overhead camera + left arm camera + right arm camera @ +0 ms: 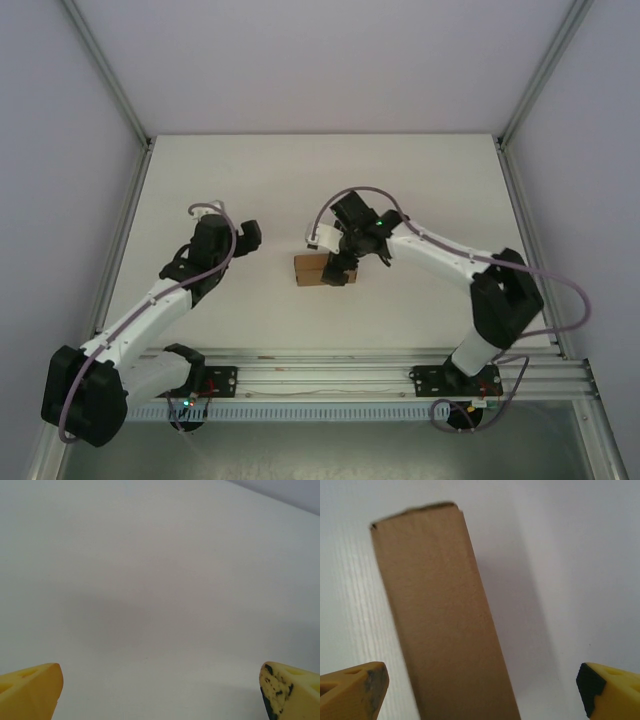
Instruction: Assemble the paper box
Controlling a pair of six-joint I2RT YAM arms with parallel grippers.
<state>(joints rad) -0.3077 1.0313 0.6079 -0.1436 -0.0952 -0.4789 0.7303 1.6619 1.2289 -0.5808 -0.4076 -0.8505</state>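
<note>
**A:** Where do we find the thin brown kraft cardboard paper box (318,270)?

**B:** We see it lying flat on the white table (420,180), a small rectangular piece. The right gripper (347,262), black on its white arm, hangs directly over the box's right end.

**A:** What do we get from the right wrist camera?

**B:** There the paper box (445,620) is a long plain brown panel running up from the bottom edge and leaning slightly left. Its far end shows a thin dark edge. The right gripper (481,687) has its jaws spread wide, with 2 yellow fingertips (360,685), 1 on each side of the box. We see neither touching it.

**A:** And the other arm?

**B:** From above, the left gripper (248,237) sits to the left of the box, apart from it. In its wrist view the left gripper (160,690) is spread as well, its 2 yellow fingertips (30,687) at the lower corners with bare white table (160,580) between them.
</note>
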